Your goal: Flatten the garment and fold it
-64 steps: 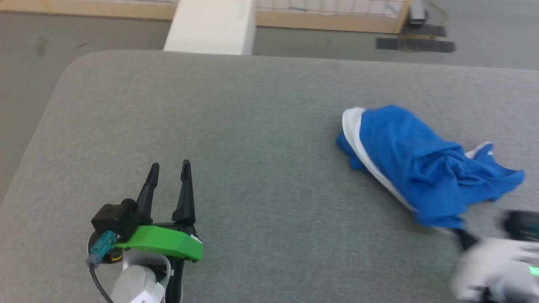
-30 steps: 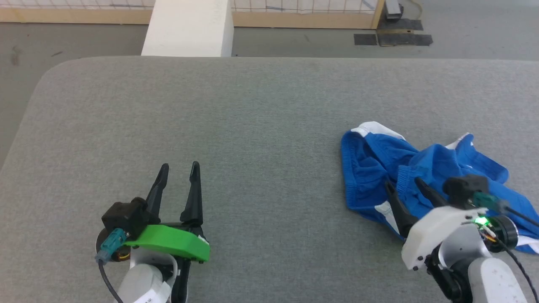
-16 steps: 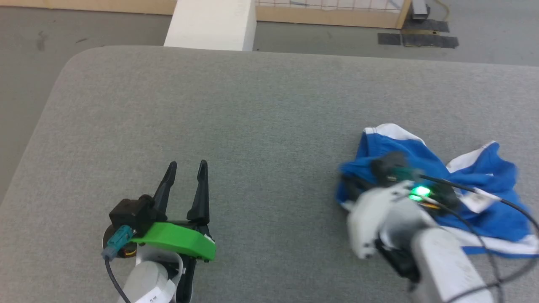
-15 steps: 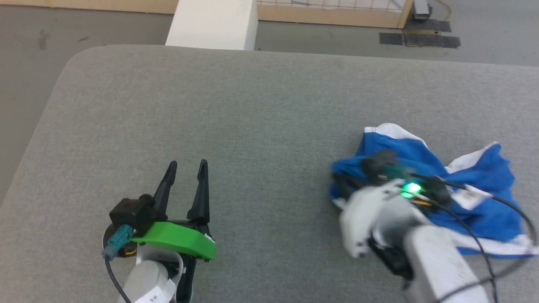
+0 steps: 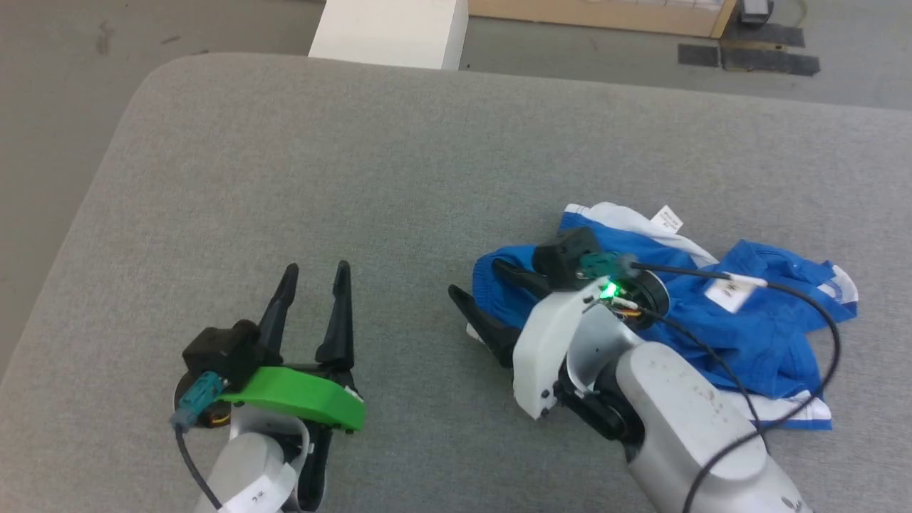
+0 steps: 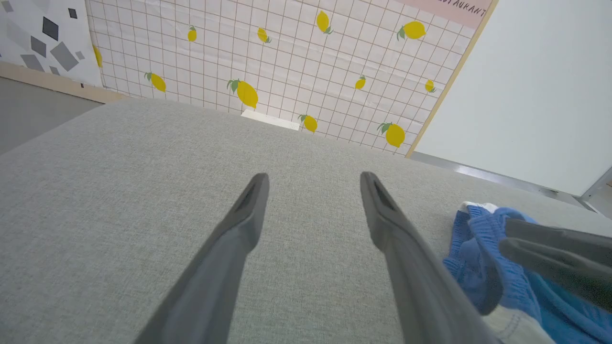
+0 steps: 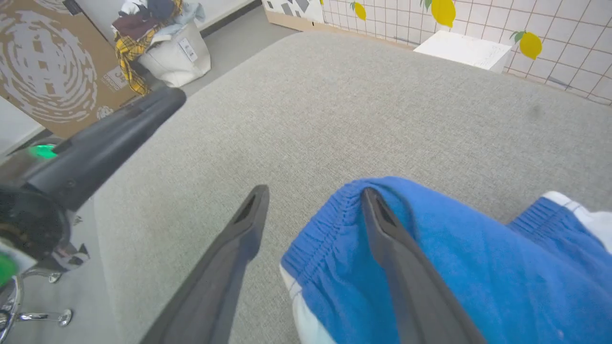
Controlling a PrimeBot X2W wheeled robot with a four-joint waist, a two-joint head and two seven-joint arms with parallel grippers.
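Head view has the blue shorts (image 5: 755, 335) lying in a crumpled heap on the right side of the grey surface (image 5: 356, 178), white trim showing along the near and far edges and a small white label (image 5: 666, 219) turned up at the far side; nothing is spread flat and no fold is made, so by my reading the task is at its very start.

Right claw (image 5: 474, 278) sits at the left edge of the heap, its jaws well apart and closed on nothing; the right wrist view shows the gathered waistband (image 7: 325, 224) lying between them, one finger over bare surface and the other over blue cloth; whether that finger is inside the waist opening I cannot tell.

Left claw (image 5: 317, 268) rests over bare surface at the near left, well apart from the shorts, jaws apart and empty.

What is left, as I judge it: pinch the waistband, draw the cloth out, smooth both legs flat, then fold.
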